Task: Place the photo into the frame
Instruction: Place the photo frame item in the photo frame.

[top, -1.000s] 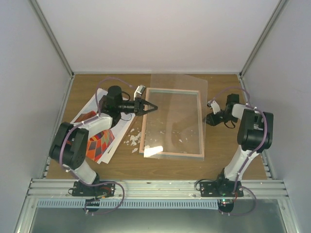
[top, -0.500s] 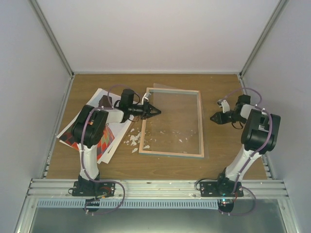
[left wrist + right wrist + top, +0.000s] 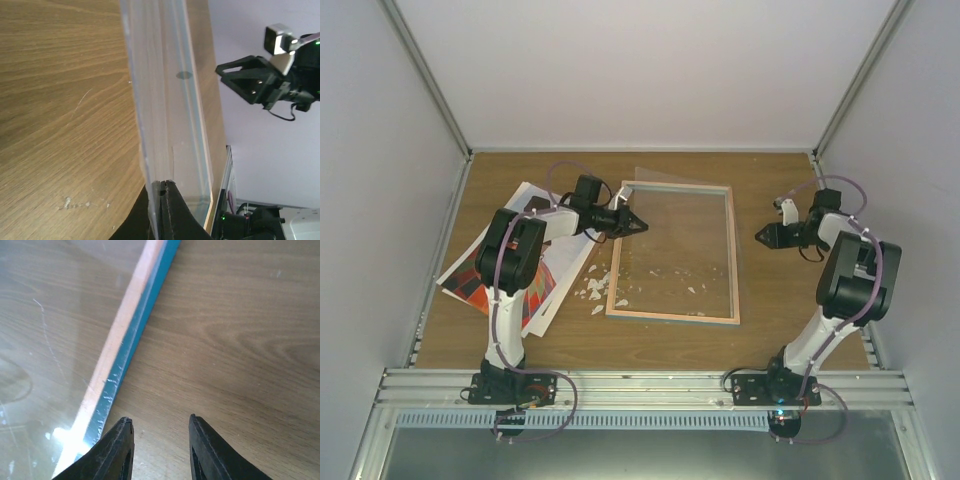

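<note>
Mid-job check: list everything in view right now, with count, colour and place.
frame: one, teal with a light wood edge, flat at mid-table
clear sheet: one, transparent, over the frame, far corner jutting past the frame's far rail
photo: one, orange-red stripes, on the left of the table, partly hidden by the left arm
white sheets: count unclear, white, around and under the photo
scraps: several, white, between photo and frame, a few more inside the frame
table: one, brown wood
left fingers: black, shut on the clear sheet's left edge
right fingers: black, open and empty, low over the table just right of the frame
</note>
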`<state>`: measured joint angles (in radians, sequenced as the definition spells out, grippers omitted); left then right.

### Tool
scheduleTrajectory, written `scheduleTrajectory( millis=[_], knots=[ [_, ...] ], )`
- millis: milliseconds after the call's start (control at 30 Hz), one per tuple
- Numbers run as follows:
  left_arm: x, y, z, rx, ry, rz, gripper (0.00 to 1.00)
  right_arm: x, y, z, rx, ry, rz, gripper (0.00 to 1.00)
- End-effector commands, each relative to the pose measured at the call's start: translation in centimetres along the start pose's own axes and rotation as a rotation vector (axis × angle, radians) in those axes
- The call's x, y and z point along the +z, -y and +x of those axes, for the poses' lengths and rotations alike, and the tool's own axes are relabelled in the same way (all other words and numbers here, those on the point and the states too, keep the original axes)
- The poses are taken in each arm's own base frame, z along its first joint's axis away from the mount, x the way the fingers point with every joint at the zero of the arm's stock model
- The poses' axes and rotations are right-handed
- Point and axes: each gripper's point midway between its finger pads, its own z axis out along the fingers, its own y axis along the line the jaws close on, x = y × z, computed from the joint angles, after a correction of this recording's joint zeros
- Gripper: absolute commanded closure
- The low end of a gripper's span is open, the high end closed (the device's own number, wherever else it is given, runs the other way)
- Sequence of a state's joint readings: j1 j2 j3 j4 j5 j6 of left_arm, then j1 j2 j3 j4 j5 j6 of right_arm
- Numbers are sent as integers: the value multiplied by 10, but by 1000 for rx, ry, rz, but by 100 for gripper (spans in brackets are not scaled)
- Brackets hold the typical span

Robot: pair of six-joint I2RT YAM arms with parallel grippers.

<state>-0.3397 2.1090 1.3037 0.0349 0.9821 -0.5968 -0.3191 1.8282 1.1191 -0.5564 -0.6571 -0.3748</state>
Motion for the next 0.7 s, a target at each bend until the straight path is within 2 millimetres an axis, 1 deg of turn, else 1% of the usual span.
scheduleTrajectory(
  millis=[0, 200, 433, 667],
  knots=[
    [-3, -14, 6, 20, -54, -37, 100, -22, -14, -28, -1, 85, -10, 67],
    [-7, -24, 9, 28, -67, -71, 100, -27, -18, -29, -3, 98, -11, 66],
    [-9, -33, 2, 24, -50, -86, 100, -27, -21, -30, 1, 104, -30, 66],
    [-10, -43, -1, 32, -53, -120, 100, -25, -23, -30, 5, 106, -46, 66]
  ],
)
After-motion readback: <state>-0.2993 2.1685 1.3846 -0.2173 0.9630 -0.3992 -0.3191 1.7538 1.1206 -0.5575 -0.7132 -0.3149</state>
